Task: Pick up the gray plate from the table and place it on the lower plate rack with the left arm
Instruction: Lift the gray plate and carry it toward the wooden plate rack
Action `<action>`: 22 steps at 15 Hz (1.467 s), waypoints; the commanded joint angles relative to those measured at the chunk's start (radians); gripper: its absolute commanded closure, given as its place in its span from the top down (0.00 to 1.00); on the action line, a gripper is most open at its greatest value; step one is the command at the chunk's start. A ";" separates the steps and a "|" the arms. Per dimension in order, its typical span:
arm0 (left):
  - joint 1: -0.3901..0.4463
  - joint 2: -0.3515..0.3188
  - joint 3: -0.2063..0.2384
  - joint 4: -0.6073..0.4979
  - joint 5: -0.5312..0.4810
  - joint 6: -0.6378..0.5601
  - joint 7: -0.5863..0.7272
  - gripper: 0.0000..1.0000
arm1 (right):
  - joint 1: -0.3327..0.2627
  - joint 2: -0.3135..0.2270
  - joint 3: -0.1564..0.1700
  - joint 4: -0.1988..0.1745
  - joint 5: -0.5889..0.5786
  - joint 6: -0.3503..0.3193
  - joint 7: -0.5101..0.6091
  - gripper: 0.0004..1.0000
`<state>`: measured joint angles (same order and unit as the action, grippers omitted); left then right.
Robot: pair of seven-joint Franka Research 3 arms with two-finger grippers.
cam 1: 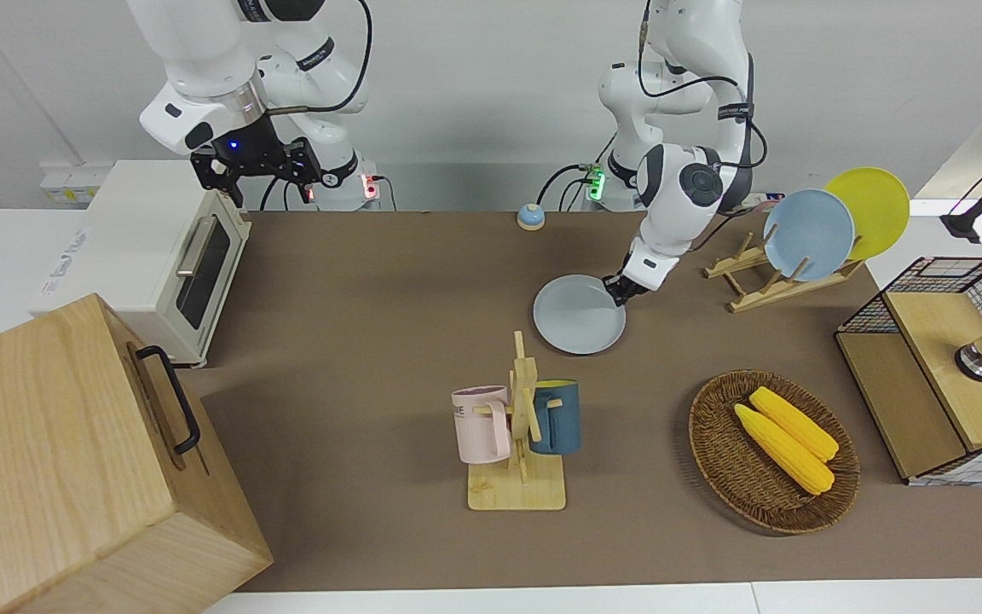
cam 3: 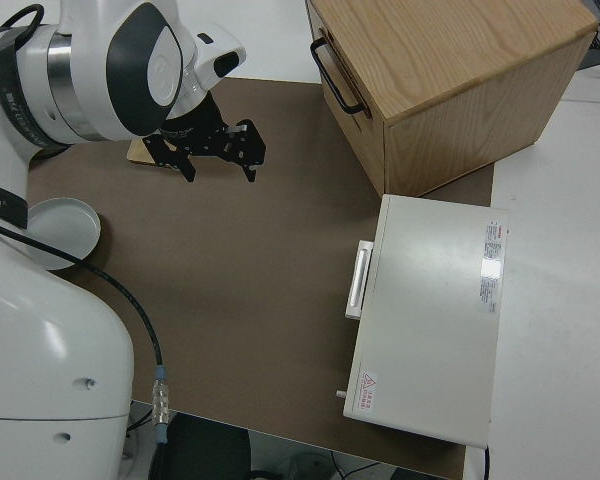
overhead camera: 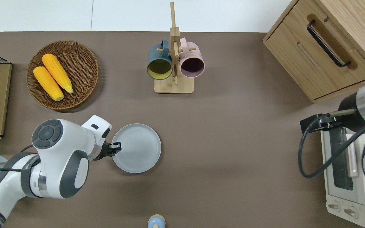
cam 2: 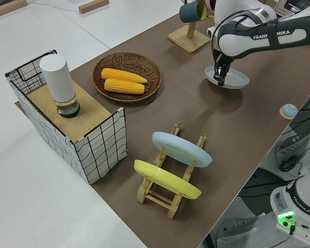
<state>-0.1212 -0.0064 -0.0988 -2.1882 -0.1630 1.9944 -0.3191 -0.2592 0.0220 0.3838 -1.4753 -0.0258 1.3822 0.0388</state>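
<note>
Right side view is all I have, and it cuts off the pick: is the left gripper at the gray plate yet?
Observer: Yes. The left gripper is at the rim of the gray plate, on the edge toward the left arm's end of the table.
Operator: Where is the rack from there?
Observer: The lower plate rack stands toward the left arm's end of the table, a little nearer to the robots than the gray plate.
Operator: Is there room on it?
Observer: It holds a light blue plate and a yellow plate; the pegs at its end toward the gray plate stand bare.
</note>
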 commanded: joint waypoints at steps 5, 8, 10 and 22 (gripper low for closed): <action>0.006 -0.023 0.088 0.333 0.114 -0.486 0.052 0.00 | -0.023 -0.004 0.021 0.007 -0.005 -0.011 0.012 0.98; 0.008 -0.038 0.100 0.376 0.129 -0.517 0.060 0.00 | -0.023 -0.002 0.021 0.007 -0.005 -0.011 0.012 0.98; 0.008 -0.040 0.105 0.427 0.177 -0.566 0.061 0.00 | -0.023 -0.002 0.020 0.007 -0.006 -0.011 0.012 0.98; 0.009 -0.030 0.105 0.427 0.473 -0.634 0.075 0.00 | -0.023 -0.002 0.021 0.007 -0.005 -0.011 0.012 0.98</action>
<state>-0.1119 -0.0470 0.0013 -1.7655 0.2602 1.3773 -0.2676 -0.2592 0.0220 0.3838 -1.4753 -0.0258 1.3822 0.0388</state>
